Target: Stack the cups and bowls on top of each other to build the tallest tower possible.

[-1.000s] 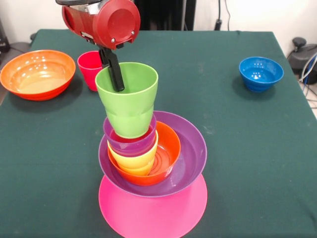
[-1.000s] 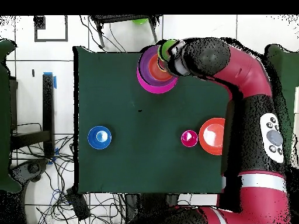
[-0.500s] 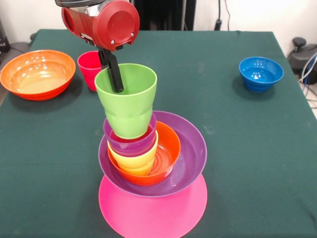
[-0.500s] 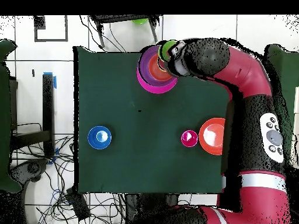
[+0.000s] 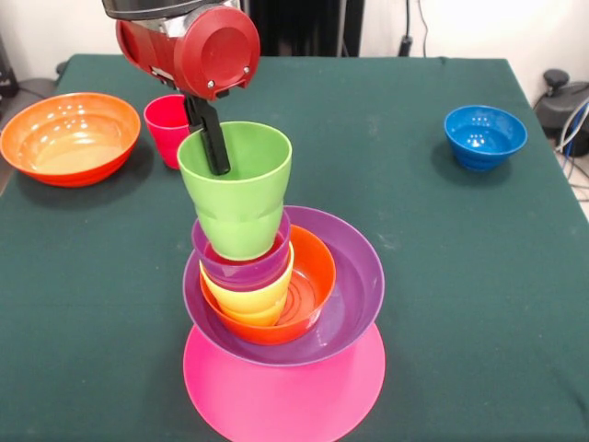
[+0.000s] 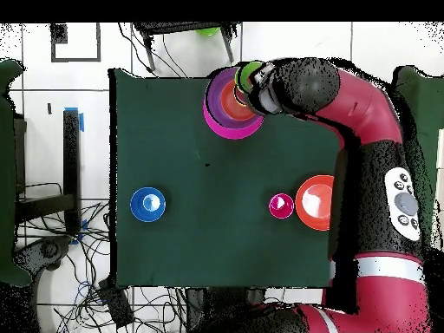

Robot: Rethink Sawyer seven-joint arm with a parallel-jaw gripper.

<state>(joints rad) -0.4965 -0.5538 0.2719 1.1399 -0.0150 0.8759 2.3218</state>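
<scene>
Green table (image 5: 479, 276), arm overhead (wrist tilted), claw (image 5: 217, 152) gripping green cup (image 5: 237, 189) atop tower (image 5: 276, 313)

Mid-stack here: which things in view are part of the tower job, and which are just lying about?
Job:
- tower: pink bowl, purple bowl, small orange bowl, yellow cup, purple cup, green cup
- red cup, large orange bowl, blue bowl, loose on the table
- end effector, one finger inside the green cup

Lying about:
- cables on the floor
</scene>
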